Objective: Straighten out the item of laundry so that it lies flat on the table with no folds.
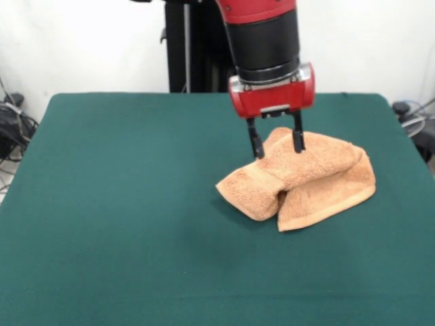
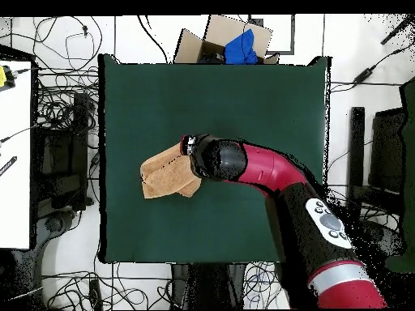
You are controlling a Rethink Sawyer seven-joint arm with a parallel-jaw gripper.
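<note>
End effector (image 1: 277, 144) is seen with its two thin black fingers (image 1: 255, 141) parted and pointing down, tips held in the air well above the towel (image 1: 299, 180); neither finger touches the cloth, and nothing lies between them. Nothing is lifted clear of the tabletop (image 1: 122, 204). The step in hand is judged to be the approach to a grasp on a fold, the flattening itself not yet done. The towel is placed right of centre in the front view, well inside all edges; in the overhead view it lies partly hidden under the wrist. The cloth is noted as light-orange terry, nappy and soft, with a flat hemmed band along its left end, bunched into a lumpy wedge with one flap doubled under at the near side. The tabletop is covered in smooth dark green fabric. For the next move, coming down to the cloth with open fingers, then closing on a fold and a pull outward away from the doubled flap would be called for, kept low so that the layers slide apart rather than drag together.
</note>
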